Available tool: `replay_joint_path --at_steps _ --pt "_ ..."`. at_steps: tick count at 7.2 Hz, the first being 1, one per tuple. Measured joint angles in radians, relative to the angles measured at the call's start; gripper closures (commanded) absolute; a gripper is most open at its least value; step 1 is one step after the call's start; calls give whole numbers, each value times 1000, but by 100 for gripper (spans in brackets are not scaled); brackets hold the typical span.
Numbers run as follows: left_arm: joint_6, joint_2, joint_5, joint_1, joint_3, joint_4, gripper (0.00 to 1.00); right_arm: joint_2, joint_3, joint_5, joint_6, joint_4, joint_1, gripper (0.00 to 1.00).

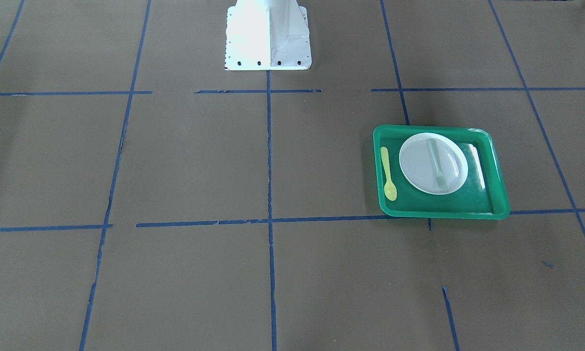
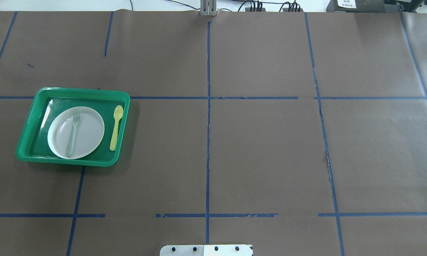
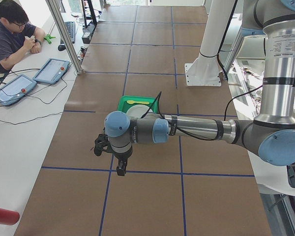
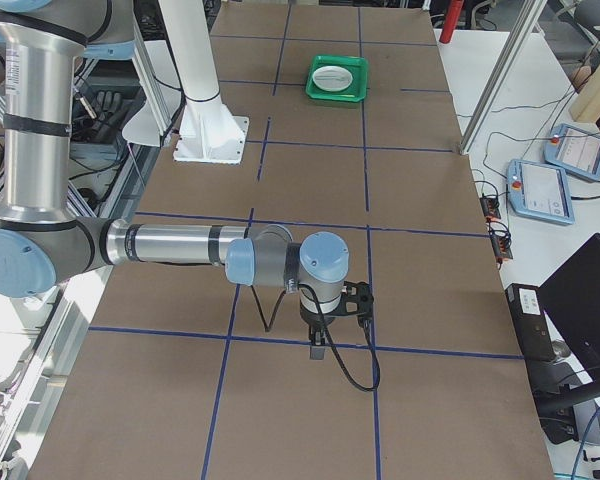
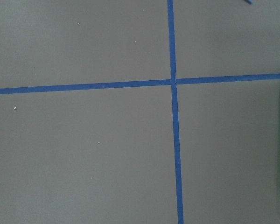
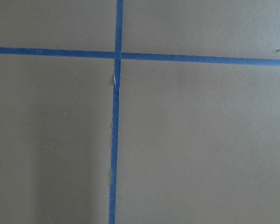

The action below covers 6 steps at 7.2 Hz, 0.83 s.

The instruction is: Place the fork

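The pale translucent fork (image 1: 438, 168) lies across the white plate (image 1: 419, 170) inside the green tray (image 1: 443, 213), tines towards the table's far side. It also shows in the overhead view (image 2: 73, 133) on the plate (image 2: 90, 129). My left gripper (image 3: 119, 167) shows only in the exterior left view, above the table and well away from the tray; I cannot tell whether it is open or shut. My right gripper (image 4: 317, 348) shows only in the exterior right view, far from the tray (image 4: 338, 77); I cannot tell its state either.
A yellow plastic spoon (image 2: 116, 127) lies in the tray (image 2: 67, 161) beside the plate. The table is covered in brown paper with blue tape lines (image 2: 208, 106). The robot's white base (image 1: 268, 34) stands at the near edge. Both wrist views show only paper and tape.
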Motion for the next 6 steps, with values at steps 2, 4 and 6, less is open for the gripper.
replay_joint_path --at_steps 2,4,6 --pt "-126 -15 6 108 -93 -17 0 0 0 0 0 0 0 0" --pt "-339 -19 19 276 -202 -59 0 0 0 0 0 0 0 0" --pt "-595 -31 85 435 -234 -176 0 0 0 0 0 0 0 0"
